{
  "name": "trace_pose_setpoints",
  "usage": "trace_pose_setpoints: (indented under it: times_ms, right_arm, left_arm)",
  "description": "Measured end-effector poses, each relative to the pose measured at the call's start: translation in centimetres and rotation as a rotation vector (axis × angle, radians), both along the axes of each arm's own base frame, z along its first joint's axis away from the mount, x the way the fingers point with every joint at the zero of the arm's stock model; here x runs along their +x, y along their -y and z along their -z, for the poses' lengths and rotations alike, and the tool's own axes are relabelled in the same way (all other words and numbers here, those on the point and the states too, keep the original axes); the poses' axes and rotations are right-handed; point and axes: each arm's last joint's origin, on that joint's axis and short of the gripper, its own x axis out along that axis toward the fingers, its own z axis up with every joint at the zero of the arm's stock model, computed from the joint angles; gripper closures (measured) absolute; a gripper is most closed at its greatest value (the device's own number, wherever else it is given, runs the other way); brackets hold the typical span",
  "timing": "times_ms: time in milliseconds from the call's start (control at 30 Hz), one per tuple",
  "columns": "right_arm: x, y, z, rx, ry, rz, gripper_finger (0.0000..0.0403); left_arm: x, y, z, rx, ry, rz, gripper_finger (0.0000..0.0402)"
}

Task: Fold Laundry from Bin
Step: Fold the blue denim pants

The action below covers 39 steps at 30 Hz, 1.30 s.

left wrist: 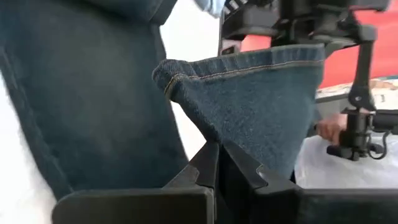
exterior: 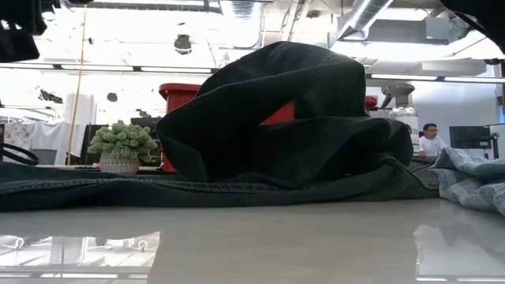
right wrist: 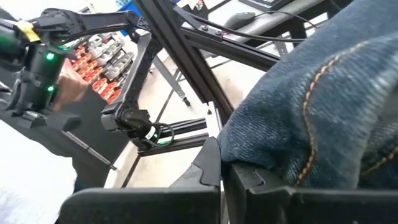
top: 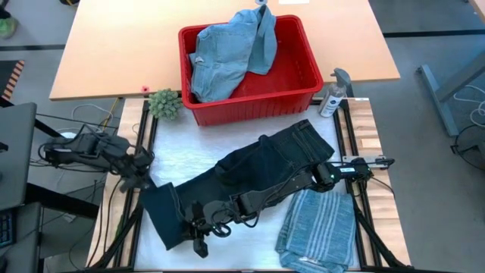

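Observation:
The long dark navy trousers point(top: 258, 171) lie slantwise across the white mat, from below the bin down to the near left. In the low view the trousers point(exterior: 292, 126) rise as a dark mound. My left gripper point(top: 145, 180) is shut on the leg end's far-left corner. My right arm stretches across the trousers, and its gripper point(top: 199, 244) is shut on the leg end's near edge. The red bin point(top: 303, 83) at the back holds light blue denim pieces point(top: 227, 53), one draped over its far rim. My left gripper point(left wrist: 219, 146) pinches the dark denim just inside the leg's stitched hem point(left wrist: 236, 134) between its two fingers. It comes from the table's left, slanting down. The hem corner stands raised beyond the fingertips; one layer or several, I cannot tell. My right gripper point(right wrist: 221, 149) pinches bunched dark denim with orange seam stitching point(right wrist: 273, 168) between its two fingers. The fingers come nearly level from the table's right. The cloth bulges over one finger and hides how far back it reaches.
A folded blue-grey striped towel point(top: 318, 227) lies at the near right. A small potted plant point(top: 164, 103) stands left of the bin and a spray bottle point(top: 333, 95) right of it. A pale tan tabletop point(top: 114, 53) lies behind. A person point(exterior: 430, 142) sits far off in the room.

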Motion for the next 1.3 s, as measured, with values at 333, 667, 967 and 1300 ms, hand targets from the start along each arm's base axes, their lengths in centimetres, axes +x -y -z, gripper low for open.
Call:
trace_pose_setpoints:
  times_ms: [333, 667, 967, 1300]
  right_arm:
    - [0.7, -0.1, 2.5, 0.006, -0.035, 0.077, 0.0381]
    - [0.9, -0.4, 4.7, 0.002, -0.111, 0.135, 0.0381]
    - [0.8, -0.4, 5.4, -0.018, -0.176, 0.134, 0.0381]
    - [0.7, -0.5, 5.5, -0.018, -0.187, 0.115, 0.0381]
  left_arm:
    - [0.0, 0.0, 0.4, 0.091, 0.004, -0.035, 0.0401]
    - [-0.2, 0.0, 0.9, 0.206, -0.016, -0.097, 0.0401]
    - [0.5, 0.8, -0.8, 0.176, 0.189, -0.084, 0.0401]
    - [2.2, 4.6, 2.3, 0.135, 0.229, 0.029, 0.0401]
